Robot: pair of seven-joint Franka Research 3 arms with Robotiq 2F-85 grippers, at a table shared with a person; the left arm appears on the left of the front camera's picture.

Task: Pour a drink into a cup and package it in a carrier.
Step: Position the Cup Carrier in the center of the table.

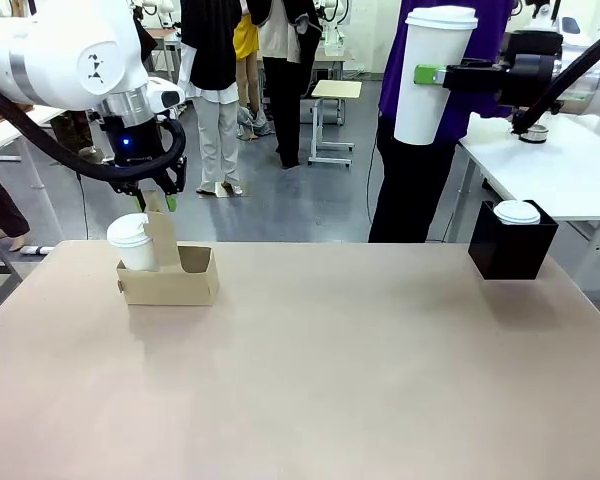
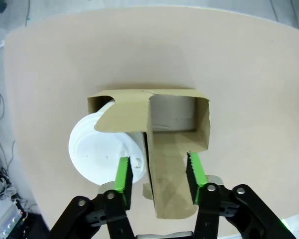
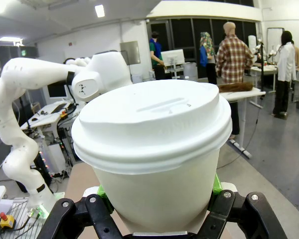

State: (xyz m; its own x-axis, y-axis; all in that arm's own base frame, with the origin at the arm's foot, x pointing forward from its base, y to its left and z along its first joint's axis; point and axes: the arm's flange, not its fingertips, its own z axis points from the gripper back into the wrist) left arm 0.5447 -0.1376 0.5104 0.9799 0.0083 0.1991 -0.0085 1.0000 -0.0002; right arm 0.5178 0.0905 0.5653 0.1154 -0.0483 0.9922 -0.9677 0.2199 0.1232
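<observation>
The right gripper (image 1: 430, 75) sits in the upper right of the front view, closed sideways around a white cup (image 1: 432, 110). The cup is lidded, upright and held high above the table (image 1: 360, 370), in front of a person in purple (image 1: 420, 180). In the right wrist view the cup (image 3: 154, 149) sits between the gripper's (image 3: 159, 199) green pads (image 3: 217, 185), which press against its wall on both sides.

The left gripper (image 1: 158, 203) hangs at the left of the front view, just above the brown carrier (image 1: 175, 280), which stands on the table. In its wrist view the left gripper (image 2: 158, 174) is spread open with a jaw on either side of the carrier's (image 2: 154, 107) upright handle (image 2: 167, 184). One pad looks clear of the card, but the other is so close that I cannot tell whether they touch. A second cup (image 1: 132, 245), also lidded, stands in the carrier's left slot.

At the right edge of the table a black box (image 1: 510, 250) carries a white lid (image 1: 517, 212).
</observation>
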